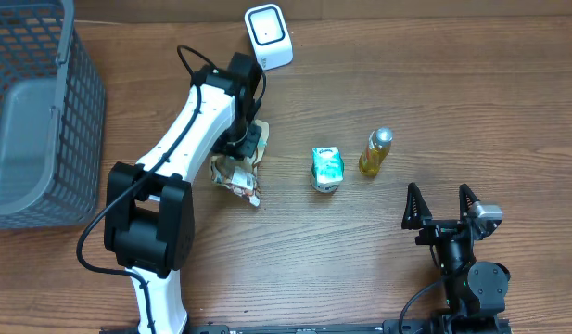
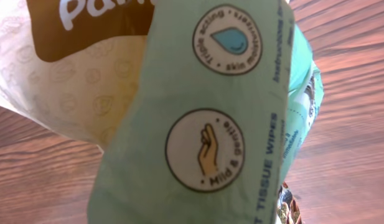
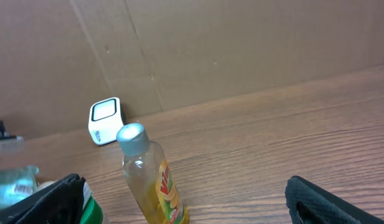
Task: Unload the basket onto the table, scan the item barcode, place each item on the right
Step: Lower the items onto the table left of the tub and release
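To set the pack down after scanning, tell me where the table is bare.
Bare wooden tabletop right of the white square scanner and beyond the yellow plastic bottle; also in front of the green packet. Crowded: around the left gripper clamping the crinkled wipes pack.

Mint-green wipes pack point(image 2: 204, 124), white scanner point(image 1: 269, 35)

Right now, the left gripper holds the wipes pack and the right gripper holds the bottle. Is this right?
No. The left gripper holds the wipes pack, but the right gripper is open and empty, apart from the bottle; the overhead view shows it.
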